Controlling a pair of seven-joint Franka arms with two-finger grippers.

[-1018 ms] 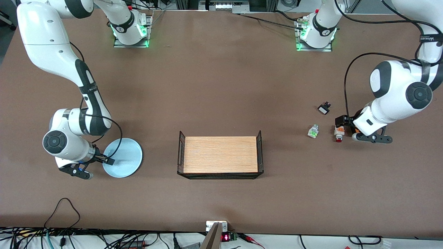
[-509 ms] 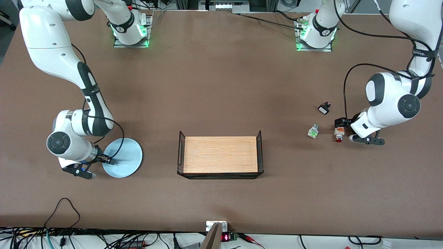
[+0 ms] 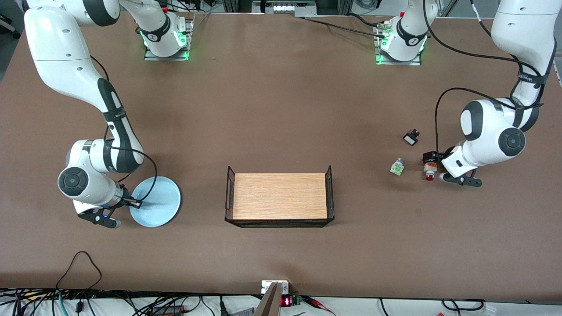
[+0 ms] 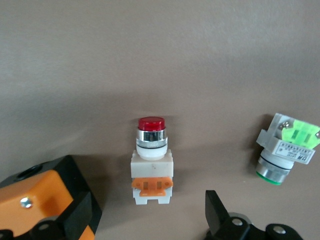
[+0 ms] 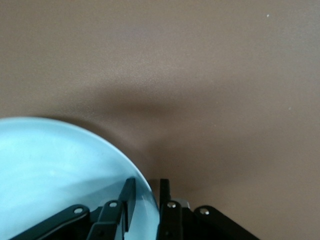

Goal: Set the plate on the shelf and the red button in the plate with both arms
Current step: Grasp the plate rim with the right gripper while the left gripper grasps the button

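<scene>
Right gripper (image 3: 134, 203): jaws pinch the rim of the plate (image 3: 156, 201), which lies on the surface at the right arm's end.
Left gripper (image 3: 432, 164): jaws spread above the red button (image 3: 430, 170), which lies on the surface.

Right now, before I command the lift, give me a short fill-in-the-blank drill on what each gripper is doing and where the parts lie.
1. The right gripper has its fingers on either side of the rim of the ____.
2. The left gripper, fingers apart, is coming down to the button with the ____ cap.
3. The green-capped button lies between the red button and the wooden ____.
4. The plate lies toward the ____ arm's end of the table.

Missing words: plate; red; tray; right
</scene>
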